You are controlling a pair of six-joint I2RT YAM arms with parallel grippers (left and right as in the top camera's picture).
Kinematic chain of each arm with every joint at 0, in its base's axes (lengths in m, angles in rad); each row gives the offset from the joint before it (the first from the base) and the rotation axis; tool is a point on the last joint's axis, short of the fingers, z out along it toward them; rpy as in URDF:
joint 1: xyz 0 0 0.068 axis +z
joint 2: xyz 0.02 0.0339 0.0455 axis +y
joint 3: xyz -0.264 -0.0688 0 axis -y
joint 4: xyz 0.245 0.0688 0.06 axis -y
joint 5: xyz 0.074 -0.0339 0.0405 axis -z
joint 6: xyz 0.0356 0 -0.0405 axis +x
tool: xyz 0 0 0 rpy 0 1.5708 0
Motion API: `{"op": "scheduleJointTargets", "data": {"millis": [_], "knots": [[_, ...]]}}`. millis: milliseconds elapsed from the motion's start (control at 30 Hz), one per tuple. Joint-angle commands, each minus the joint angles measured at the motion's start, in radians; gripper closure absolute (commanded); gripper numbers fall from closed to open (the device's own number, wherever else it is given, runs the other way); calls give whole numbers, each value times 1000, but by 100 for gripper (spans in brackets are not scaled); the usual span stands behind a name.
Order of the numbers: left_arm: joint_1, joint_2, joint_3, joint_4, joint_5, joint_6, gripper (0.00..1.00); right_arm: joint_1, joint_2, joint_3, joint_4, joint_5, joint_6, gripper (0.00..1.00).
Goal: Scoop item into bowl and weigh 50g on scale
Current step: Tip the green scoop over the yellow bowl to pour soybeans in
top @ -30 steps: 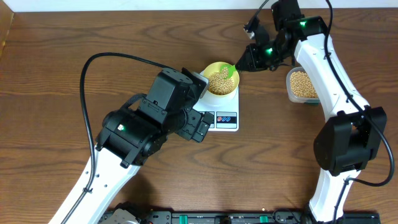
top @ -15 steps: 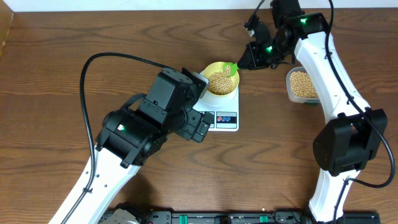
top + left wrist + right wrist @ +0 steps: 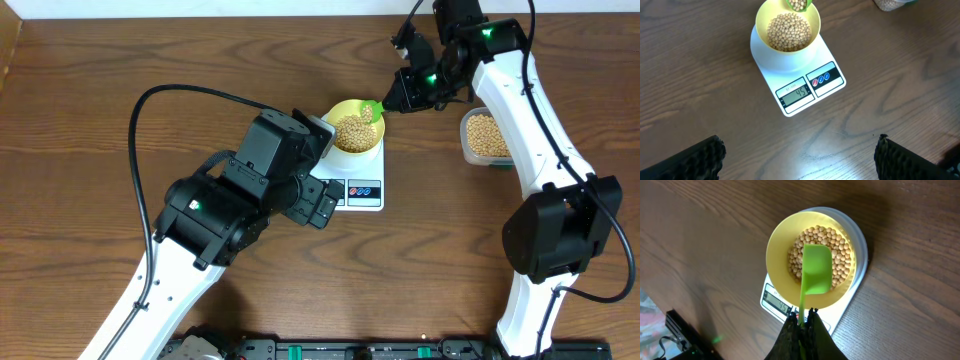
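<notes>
Overhead: one bowl [image 3: 345,104], one scale [image 3: 366,196]

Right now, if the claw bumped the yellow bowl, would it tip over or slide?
It would probably slide: the bowl looks wide and low, with the beans heaped in its bottom. It is likely light, since the scale reads only about 45. The beans are round, so any that spilled would probably roll away.

Matt wood-grain table [image 3: 700,90]; glossy plastic bowl [image 3: 781,245], scoop [image 3: 816,270].
</notes>
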Motion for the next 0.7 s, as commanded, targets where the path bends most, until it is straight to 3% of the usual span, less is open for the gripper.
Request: {"op": "scheduleJointTargets", "data": {"millis": [0, 667], "knots": [[2, 0, 22, -2, -12, 6, 2, 8, -27, 25, -2, -2, -19, 99], [2, 0, 22, -2, -12, 6, 2, 32, -37, 34, -22, 34, -19, 99]]}}
